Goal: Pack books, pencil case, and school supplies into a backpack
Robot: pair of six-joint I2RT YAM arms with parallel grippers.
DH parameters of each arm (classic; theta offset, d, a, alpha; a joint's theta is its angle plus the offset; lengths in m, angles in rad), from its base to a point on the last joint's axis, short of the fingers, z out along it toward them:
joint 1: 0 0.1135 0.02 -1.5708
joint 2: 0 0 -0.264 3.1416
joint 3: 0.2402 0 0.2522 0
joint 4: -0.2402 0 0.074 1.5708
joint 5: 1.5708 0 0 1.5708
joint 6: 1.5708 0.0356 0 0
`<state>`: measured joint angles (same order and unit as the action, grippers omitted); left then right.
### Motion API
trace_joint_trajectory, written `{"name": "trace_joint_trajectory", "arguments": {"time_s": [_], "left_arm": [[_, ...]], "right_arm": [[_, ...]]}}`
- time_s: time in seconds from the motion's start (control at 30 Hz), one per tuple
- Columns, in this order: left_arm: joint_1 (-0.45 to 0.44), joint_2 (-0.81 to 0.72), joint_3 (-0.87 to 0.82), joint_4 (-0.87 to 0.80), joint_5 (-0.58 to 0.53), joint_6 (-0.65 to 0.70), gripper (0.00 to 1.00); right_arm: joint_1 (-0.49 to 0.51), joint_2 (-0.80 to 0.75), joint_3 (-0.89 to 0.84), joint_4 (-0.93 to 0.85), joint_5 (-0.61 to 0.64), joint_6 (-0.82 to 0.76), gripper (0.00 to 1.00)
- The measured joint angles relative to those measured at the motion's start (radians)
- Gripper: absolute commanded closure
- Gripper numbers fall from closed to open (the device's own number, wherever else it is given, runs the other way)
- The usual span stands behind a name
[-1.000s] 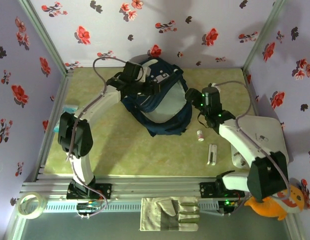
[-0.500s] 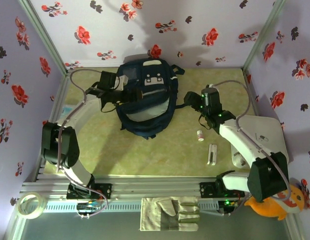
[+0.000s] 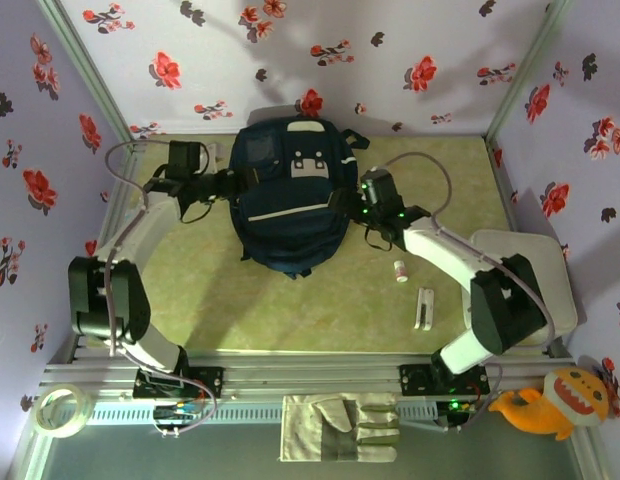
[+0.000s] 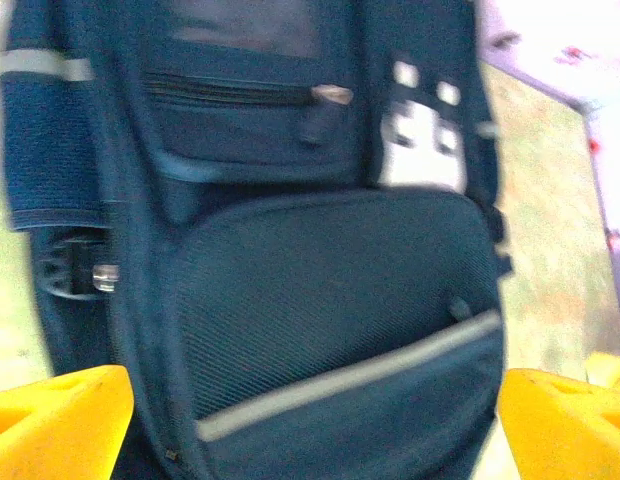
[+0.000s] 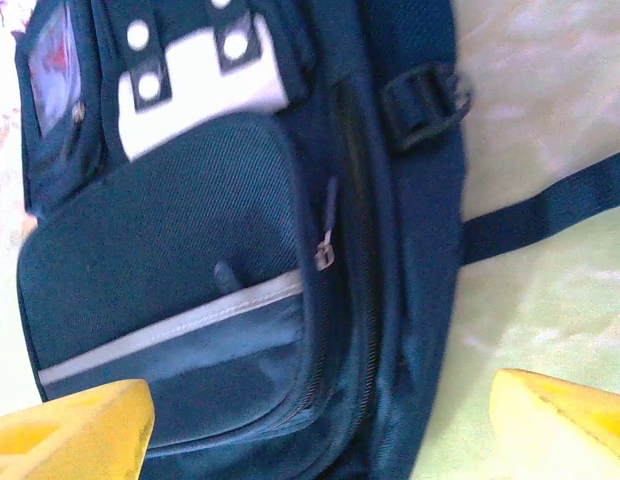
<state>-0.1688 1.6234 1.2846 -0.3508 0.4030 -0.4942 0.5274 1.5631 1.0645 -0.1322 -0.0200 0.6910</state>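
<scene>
Navy fabric is pretty much all I'm looking at right now. The big dark navy fabric backpack [image 3: 290, 195], with its thin white stripe and grey-white patches, lies flat and front side up in the upper middle of the overhead frame. Its top end points at the back wall.

My left fingers [image 3: 228, 184] sit just beside its left edge and my right fingers [image 3: 364, 208] just beside its right edge, so I'm flanking it. Both pairs are spread wide with nothing in them. In each wrist view the yellow tips poke in at the bottom corners, and the bag's front pocket is further off between them.

Progress check: hard to say. The small white tube with a pink end [image 3: 400, 271] and the slim white bar [image 3: 424, 308] are out on the greenish table [image 3: 240, 300]. They're right of centre, near the bag's lower right corner, with the bar closer to the bottom of the frame. Still, the school supplies may already be in.

As for the books and pencil case, I honestly can't tell whether they're inside. The front zips look closed, but the main one is too blurry to call. My guess is the bag, just flipped shut, stays shut and the little white bits stay on the table.
</scene>
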Motion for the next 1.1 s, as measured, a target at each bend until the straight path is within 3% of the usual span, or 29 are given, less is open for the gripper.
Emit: {"name": "trace_joint_trajectory", "arguments": {"time_s": [0.23, 0.43, 0.73, 0.9, 1.1], "left_arm": [[0.056, 0.294, 0.182, -0.013, -0.014, -0.031, 0.14], [0.071, 0.473, 0.366, -0.015, 0.041, -0.028, 0.31], [0.074, 0.566, 0.423, 0.0, 0.167, -0.061, 0.53], [0.074, 0.571, 0.423, 0.008, 0.218, -0.099, 0.75], [0.074, 0.543, 0.317, 0.123, 0.256, -0.174, 0.86]], "right_arm": [[0.063, 0.154, 0.1, -0.047, -0.029, -0.001, 0.16], [0.073, 0.219, 0.108, -0.096, -0.019, -0.005, 0.16], [0.051, 0.287, 0.144, -0.159, 0.064, -0.046, 0.2], [0.016, 0.3, 0.148, -0.159, 0.073, -0.064, 0.21], [-0.021, 0.304, 0.16, -0.164, 0.08, -0.092, 0.2]]}}
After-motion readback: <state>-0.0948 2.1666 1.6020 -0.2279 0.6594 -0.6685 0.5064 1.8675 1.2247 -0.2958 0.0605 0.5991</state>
